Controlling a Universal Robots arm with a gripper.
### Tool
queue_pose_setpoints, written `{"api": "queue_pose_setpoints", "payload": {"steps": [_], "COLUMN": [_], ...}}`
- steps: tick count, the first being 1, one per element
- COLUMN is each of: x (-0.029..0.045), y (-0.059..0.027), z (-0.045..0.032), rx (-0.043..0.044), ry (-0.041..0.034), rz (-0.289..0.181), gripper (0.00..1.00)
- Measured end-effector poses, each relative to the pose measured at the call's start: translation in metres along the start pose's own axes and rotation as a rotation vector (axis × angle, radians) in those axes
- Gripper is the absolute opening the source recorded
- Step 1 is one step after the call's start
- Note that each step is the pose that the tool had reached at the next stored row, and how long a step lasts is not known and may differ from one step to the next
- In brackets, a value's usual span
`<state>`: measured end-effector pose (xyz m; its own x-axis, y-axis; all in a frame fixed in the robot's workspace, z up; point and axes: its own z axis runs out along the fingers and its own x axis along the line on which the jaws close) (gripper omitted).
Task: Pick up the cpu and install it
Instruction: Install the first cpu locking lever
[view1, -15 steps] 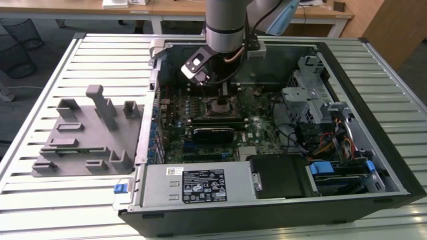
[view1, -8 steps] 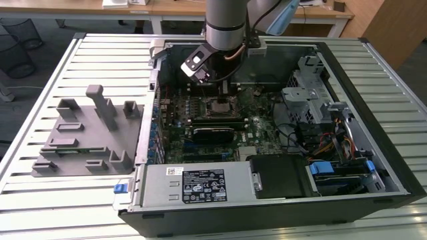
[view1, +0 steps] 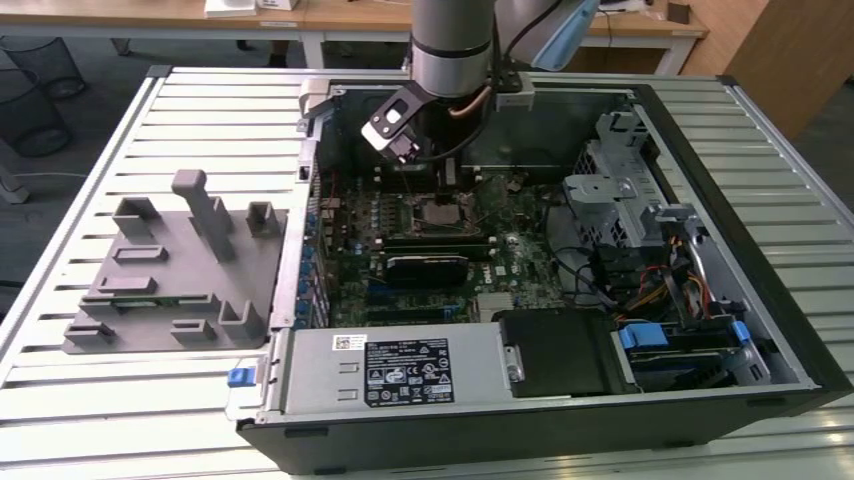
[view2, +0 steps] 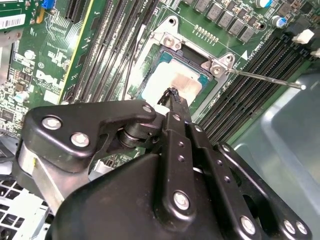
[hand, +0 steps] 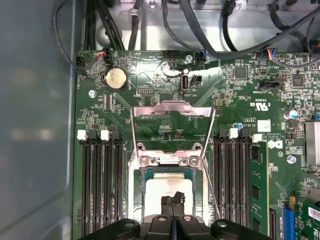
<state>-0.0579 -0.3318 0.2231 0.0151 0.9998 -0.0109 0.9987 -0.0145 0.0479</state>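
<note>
Fingers pressed together, nothing between them: the gripper (view2: 172, 95) hovers right over the cpu (view2: 175, 80), tips just above its shiny lid. The cpu (hand: 167, 186) sits seated in the open socket (hand: 170, 165), load plate (hand: 172, 122) raised, lever (view2: 265, 79) swung out. Beyond, memory slots (hand: 102, 175), the coin cell (hand: 116, 78), then cables.

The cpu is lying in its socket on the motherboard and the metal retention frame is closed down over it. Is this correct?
No. The cpu lies in its socket, but the metal retention frame is swung open, off the chip, as the first wrist view shows.
</note>
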Motion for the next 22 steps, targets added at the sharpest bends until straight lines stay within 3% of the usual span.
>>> {"api": "queue_pose_setpoints", "payload": {"steps": [22], "x": [-0.0003], "y": [0.0002], "z": [-0.0115], "rx": [-0.0003], "ry": [0.0], "rz": [0.0], "gripper": [0.11]}}
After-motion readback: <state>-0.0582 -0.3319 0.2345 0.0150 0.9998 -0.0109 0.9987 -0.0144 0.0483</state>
